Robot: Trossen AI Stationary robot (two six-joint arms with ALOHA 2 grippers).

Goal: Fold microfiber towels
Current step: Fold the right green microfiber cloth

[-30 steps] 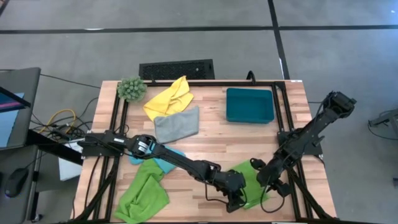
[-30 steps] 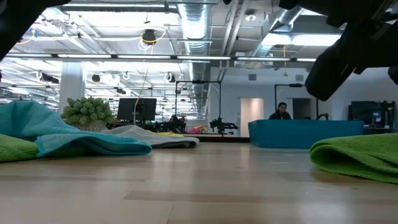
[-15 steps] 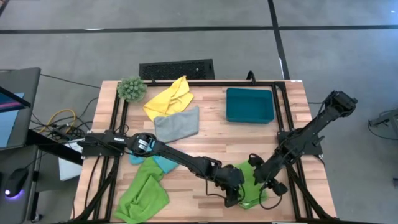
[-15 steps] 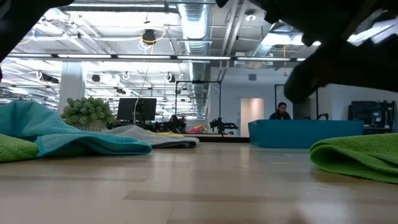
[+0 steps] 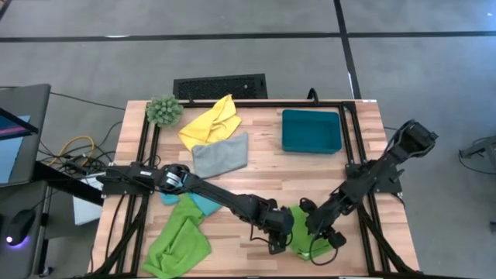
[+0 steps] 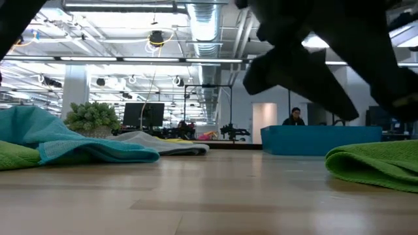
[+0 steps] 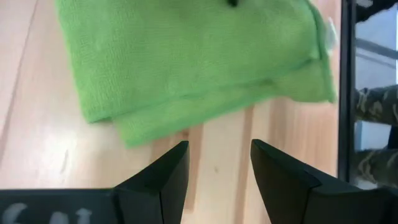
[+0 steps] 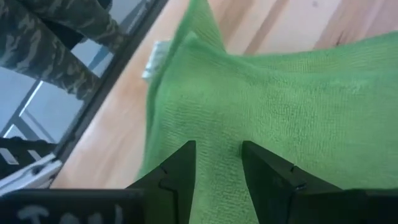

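Two dark arms meet at the near edge of a wooden worktop (image 5: 263, 167), seen from above. The left gripper (image 5: 277, 236) and right gripper (image 5: 319, 232) flank a folded lime green towel (image 5: 302, 239), one on each side. A second, crumpled green towel (image 5: 178, 236) lies near the left corner, touching a light blue towel (image 5: 203, 203). Farther back sit a grey towel (image 5: 220, 155), a yellow towel (image 5: 211, 120), a teal bin (image 5: 311, 130) and a round green plant ball (image 5: 163, 111).

From worktop level, the folded green towel (image 6: 375, 163) lies at the right, the light blue towel (image 6: 72, 145) at the left, and dark arm shapes hang overhead.

The left wrist view shows that gripper (image 7: 217, 165) with fingers spread, empty, just short of the folded green towel (image 7: 193, 56).

The right wrist view shows that gripper (image 8: 217, 165) with fingers spread, hovering over the green towel (image 8: 273, 93) by the worktop edge.
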